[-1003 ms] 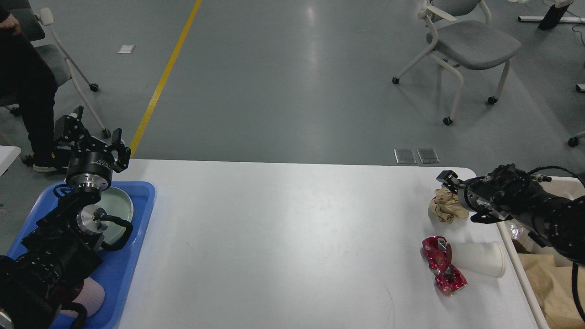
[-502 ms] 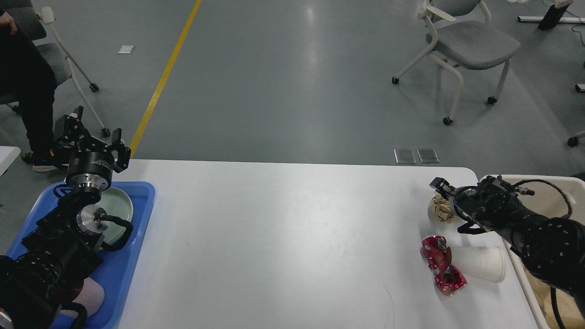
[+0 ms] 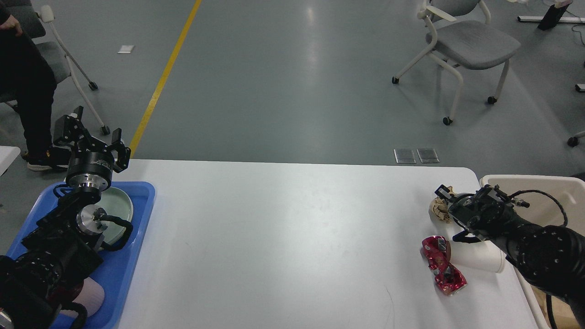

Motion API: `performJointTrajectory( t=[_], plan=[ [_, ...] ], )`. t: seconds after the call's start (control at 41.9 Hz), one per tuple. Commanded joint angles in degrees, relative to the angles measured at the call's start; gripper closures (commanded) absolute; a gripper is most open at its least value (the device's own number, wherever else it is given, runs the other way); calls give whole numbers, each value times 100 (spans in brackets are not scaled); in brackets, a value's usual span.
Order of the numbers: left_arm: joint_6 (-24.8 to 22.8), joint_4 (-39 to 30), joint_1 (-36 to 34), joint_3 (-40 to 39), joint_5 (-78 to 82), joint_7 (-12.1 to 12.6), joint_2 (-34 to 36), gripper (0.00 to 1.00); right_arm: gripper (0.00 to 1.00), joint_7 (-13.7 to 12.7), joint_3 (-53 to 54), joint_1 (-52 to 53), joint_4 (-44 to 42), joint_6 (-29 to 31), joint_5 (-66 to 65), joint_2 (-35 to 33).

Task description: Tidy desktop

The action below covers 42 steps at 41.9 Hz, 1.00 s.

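The white desktop fills the lower part of the head view. On its right side lie a crumpled brown paper ball, a crushed red can and a white paper cup on its side. My right gripper is low over the paper ball. One finger is at the ball's far side and the other at its near side, and it hides most of the ball. It is closing. My left gripper is open and empty, raised over the far edge of the blue tray.
The blue tray at the left holds a pale green plate and a pinkish object, partly hidden by my left arm. A beige bin stands off the table's right edge. A grey chair stands on the floor behind, and a seated person is at the far left.
My right gripper has come down onto the paper ball, covering most of it. The left arm, can and cup have not moved.
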Motion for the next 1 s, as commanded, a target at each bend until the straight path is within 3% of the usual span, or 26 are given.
performJointTrajectory(
  t=[0.0,0.287,0.597,0.741,0.979],
  plan=[
    [0,0,0,0,0,0,0,3,100,-1,106,-21,35,0,5,-4],
    [0,0,0,0,0,0,0,3,100,-9,159,506,517,-44,14,-162],
    [0,0,0,0,0,0,0,3,100,-1,28,2975,3716,114,-39,-2578],
    [0,0,0,0,0,0,0,3,100,-1,-315,4047,4297,666,-48,-3141],
    [0,0,0,0,0,0,0,3,100,-1,-816,5314,4404,1696,-30,-3634]
  ],
)
